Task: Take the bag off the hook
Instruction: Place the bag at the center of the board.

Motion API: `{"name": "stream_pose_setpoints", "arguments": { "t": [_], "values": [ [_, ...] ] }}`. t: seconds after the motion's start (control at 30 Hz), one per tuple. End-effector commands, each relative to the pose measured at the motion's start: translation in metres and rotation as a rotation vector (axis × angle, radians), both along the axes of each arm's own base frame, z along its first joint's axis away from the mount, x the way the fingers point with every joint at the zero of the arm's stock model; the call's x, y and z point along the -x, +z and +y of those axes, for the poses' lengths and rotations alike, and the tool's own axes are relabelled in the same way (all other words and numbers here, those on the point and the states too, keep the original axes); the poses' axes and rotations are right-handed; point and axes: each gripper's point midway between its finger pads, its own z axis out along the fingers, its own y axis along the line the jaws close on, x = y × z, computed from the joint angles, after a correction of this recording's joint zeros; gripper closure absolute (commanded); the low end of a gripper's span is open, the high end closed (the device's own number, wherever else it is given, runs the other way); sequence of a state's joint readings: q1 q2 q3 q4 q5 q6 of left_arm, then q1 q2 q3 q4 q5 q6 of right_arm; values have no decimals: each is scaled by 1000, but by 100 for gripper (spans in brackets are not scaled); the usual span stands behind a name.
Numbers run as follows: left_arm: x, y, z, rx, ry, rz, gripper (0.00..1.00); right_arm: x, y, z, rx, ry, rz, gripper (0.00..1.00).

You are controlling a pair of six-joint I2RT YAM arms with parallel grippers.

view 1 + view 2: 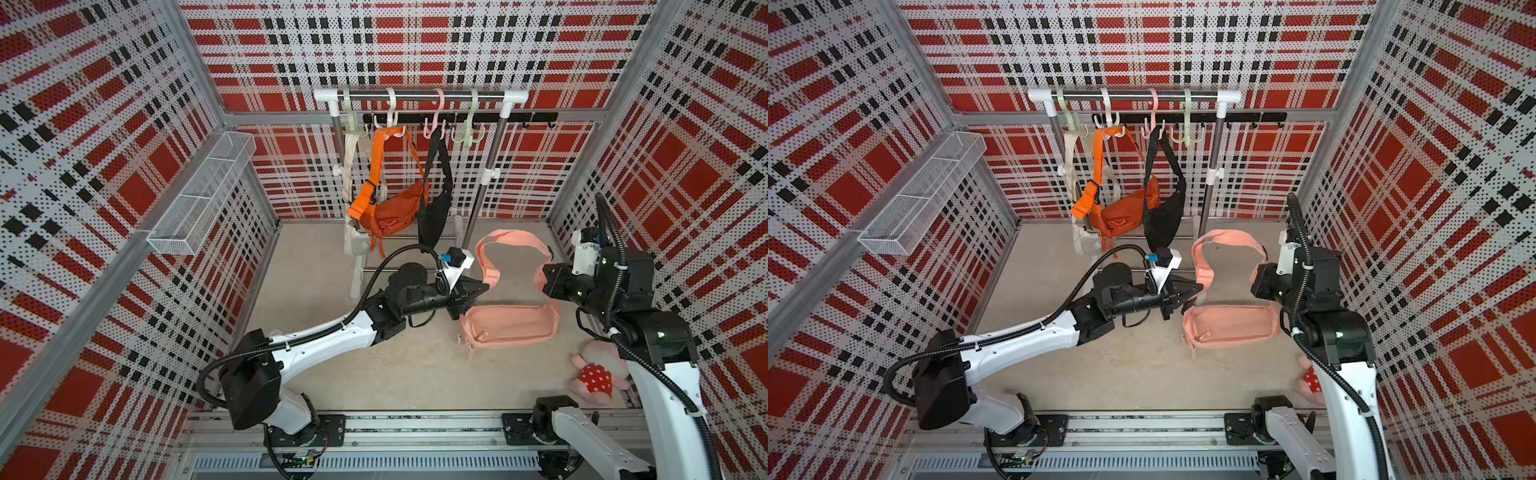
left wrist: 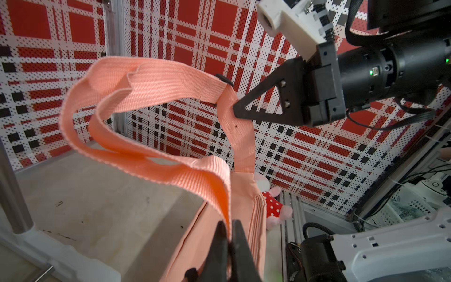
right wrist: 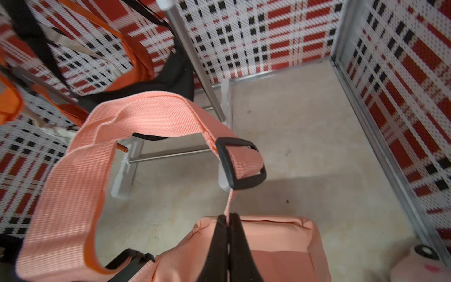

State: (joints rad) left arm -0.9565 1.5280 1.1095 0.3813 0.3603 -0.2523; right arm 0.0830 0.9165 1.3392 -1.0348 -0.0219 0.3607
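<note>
The pink bag (image 1: 511, 326) (image 1: 1231, 326) hangs off the rack, carried between both arms above the floor. Its strap (image 1: 515, 241) loops up behind it. My left gripper (image 1: 484, 286) (image 2: 227, 225) is shut on the strap at the bag's left end. My right gripper (image 1: 545, 276) (image 3: 228, 218) is shut on the thin strap end just below the black buckle (image 3: 240, 163), at the bag's right end. On the rail (image 1: 419, 96) the rightmost green hook (image 1: 469, 133) (image 1: 1185, 133) is bare.
An orange bag (image 1: 390, 208), a black bag (image 1: 436, 208) and a cream bag (image 1: 355, 241) hang on the rack's other hooks. A pink plush toy (image 1: 594, 374) lies at the right near the wall. A wire basket (image 1: 199, 195) is mounted on the left wall.
</note>
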Motion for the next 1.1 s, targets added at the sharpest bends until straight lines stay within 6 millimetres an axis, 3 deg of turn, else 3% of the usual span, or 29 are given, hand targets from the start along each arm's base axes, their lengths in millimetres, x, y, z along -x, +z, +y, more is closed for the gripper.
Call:
{"name": "stream_pose_setpoints", "arguments": {
  "t": [0.0, 0.2, 0.3, 0.43, 0.57, 0.67, 0.83, 0.97, 1.07],
  "values": [
    [-17, -34, -11, -23, 8, 78, 100, 6, -47, -30, 108, -126, 182, 100],
    [-48, -88, -50, 32, -109, 270, 100, -33, -100, -72, 24, -222, 180, 100],
    [-67, -109, -60, 59, -90, 312, 100, -53, -123, -87, -16, -257, 170, 100],
    [-98, -113, -63, 131, -31, 351, 100, -78, -145, -102, -26, -276, 175, 100],
    [-107, -99, -70, 164, -45, 343, 100, -94, -146, -103, -49, -253, 182, 100],
    [-99, -91, -69, 169, -62, 333, 100, -85, -142, -92, -82, -220, 196, 100],
    [-79, -81, -58, 158, -74, 314, 100, -52, -133, -83, -90, -228, 200, 100],
    [-68, -93, -55, 122, -61, 346, 100, -30, -141, -87, -63, -275, 255, 100],
    [-56, -98, -59, 103, -76, 361, 100, -24, -142, -88, -52, -283, 272, 100]
  ]
}}
